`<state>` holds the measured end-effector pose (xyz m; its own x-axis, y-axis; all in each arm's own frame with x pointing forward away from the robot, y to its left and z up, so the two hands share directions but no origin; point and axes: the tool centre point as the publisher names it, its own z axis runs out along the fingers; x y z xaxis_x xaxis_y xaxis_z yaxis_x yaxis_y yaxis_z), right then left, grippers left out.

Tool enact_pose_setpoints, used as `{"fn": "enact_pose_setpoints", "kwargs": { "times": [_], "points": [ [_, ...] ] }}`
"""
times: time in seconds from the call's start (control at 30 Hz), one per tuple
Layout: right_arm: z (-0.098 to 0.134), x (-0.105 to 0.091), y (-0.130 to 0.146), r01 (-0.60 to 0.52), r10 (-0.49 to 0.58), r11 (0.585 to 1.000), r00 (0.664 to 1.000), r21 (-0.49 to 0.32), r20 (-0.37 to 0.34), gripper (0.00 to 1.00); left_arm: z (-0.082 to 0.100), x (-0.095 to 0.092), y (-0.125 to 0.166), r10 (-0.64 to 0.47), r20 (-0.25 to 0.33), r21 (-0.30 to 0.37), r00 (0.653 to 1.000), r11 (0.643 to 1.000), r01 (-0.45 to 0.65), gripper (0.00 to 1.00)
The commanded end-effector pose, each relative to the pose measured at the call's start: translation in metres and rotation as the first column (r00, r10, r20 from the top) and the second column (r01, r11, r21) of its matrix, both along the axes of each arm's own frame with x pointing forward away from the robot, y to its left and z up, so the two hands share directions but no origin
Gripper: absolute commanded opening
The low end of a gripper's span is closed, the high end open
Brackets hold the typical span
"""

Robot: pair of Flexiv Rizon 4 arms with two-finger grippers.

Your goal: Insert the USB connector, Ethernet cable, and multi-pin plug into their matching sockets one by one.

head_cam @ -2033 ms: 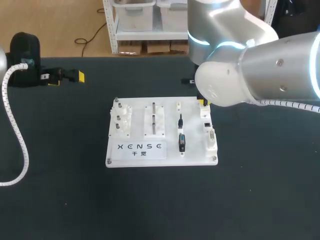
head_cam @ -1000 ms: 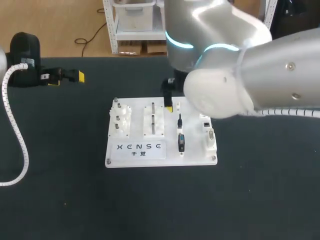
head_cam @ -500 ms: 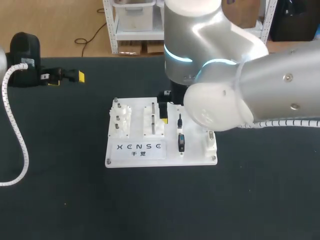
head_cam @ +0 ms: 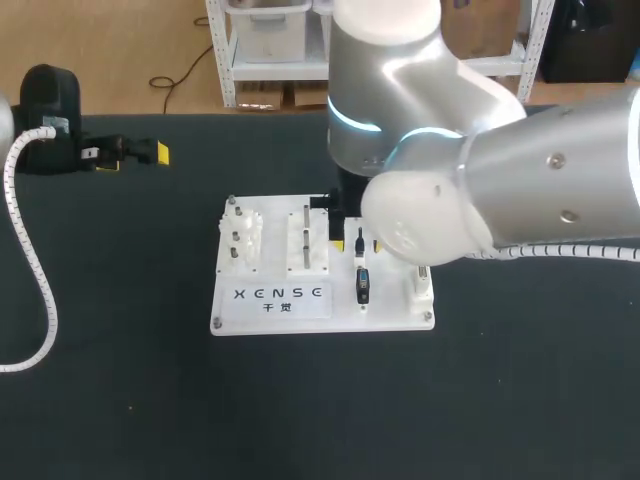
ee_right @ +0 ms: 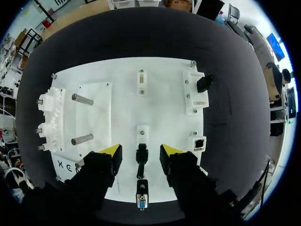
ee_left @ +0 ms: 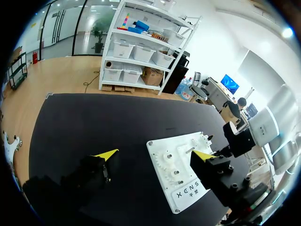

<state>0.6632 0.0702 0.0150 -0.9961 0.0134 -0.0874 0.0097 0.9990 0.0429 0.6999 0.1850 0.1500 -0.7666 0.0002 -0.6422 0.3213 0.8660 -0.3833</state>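
1. Hovering over the white board (ee_right: 155, 108), the right end effector (ee_right: 141, 150) stands open. Its two yellow-tipped fingers (ee_right: 110, 149) are spread to either side of a slim black plug (ee_right: 141, 154).
2. The black plug lies in the gap between those fingers, roughly midway. A strip of white shows on each side of it, so neither finger touches it.
3. A thin black stem runs from the plug and ends free, separate from a second connector (ee_right: 141, 199) with a bluish face. This connector lies on the same line, near the board's edge, closer to the wrist than the fingertips.
4. Ahead of the fingers, again on that line, sits a small white socket block (ee_right: 141, 77).
5. Just beside one finger is a network socket (ee_right: 199, 143) near the board's edge. Further ahead on that side, a white block carries a black part (ee_right: 203, 84).
6. On the opposite side, three metal pins (ee_right: 82, 99) stand on a raised plate, with a toothed block (ee_right: 49, 120) beyond them at the board's edge.
7. From above, the right arm (head_cam: 480, 190) comes in from the right and covers the board's far right part. The board rests on the black bench (head_cam: 120, 380).
8. The left end effector (ee_left: 155, 154) is open too, its fingers spread wide. It sits near the bench's far left, well apart from the board, which lies ahead of it.
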Motion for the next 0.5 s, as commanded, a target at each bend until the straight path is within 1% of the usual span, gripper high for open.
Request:
{"fn": "enact_pose_setpoints", "kwargs": {
  "times": [0.03, 0.27, 0.33, 0.5],
  "points": [
    [-0.0022, -0.0009, 0.0018, 0.000, 0.000, 1.000, 1.000, 0.000, 0.005, 0.33, 0.0000, 0.0000, 0.0000, 0.000, 0.000, 0.000, 1.000, 1.000, 0.000, 1.00],
    [-0.0055, -0.0029, 0.0048, -0.005, 0.005, 1.000, 1.000, -0.003, 0.003, 0.27, 0.0000, 0.0000, 0.0000, 0.000, 0.000, 0.000, 1.000, 1.000, 0.000, 1.00],
    [-0.0057, -0.0030, 0.0048, -0.006, 0.006, 1.000, 1.000, -0.005, 0.004, 0.23, 0.0000, 0.0000, 0.0000, 0.000, 0.000, 0.000, 1.000, 1.000, 0.000, 1.00],
    [-0.0051, -0.0033, 0.0028, -0.008, 0.008, 1.000, 1.000, -0.012, 0.013, 0.08, 0.0000, 0.0000, 0.0000, 0.000, 0.000, 0.000, 1.000, 1.000, 0.000, 1.00]
  ]
}}
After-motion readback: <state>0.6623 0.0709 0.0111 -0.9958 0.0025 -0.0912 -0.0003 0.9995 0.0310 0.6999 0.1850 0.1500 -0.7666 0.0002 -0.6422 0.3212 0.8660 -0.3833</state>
